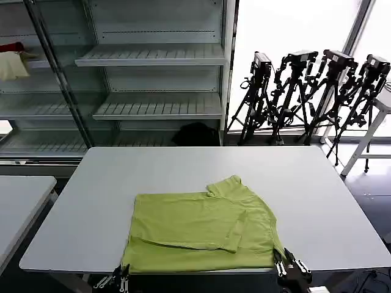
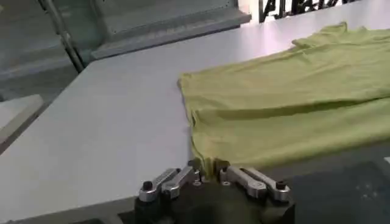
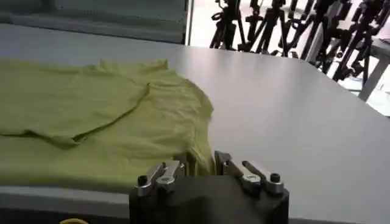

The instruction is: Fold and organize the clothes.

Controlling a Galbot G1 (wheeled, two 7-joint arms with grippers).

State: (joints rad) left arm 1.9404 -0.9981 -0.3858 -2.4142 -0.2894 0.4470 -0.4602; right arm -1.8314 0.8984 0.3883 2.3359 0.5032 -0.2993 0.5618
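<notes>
The pale grey rectangular tabletop lies bare around its far half and sides. The lime-green thin soft T-shirt lies partly folded (sleeves inward) along the near edge. The left tool and right tool are open at its near corners.

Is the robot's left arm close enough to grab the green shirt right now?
Probably yes. The left gripper sits at the table's near edge, right at the lime-green T-shirt's near-left corner. In the left wrist view its fingers are open, with that corner between them, not yet gripped.
</notes>
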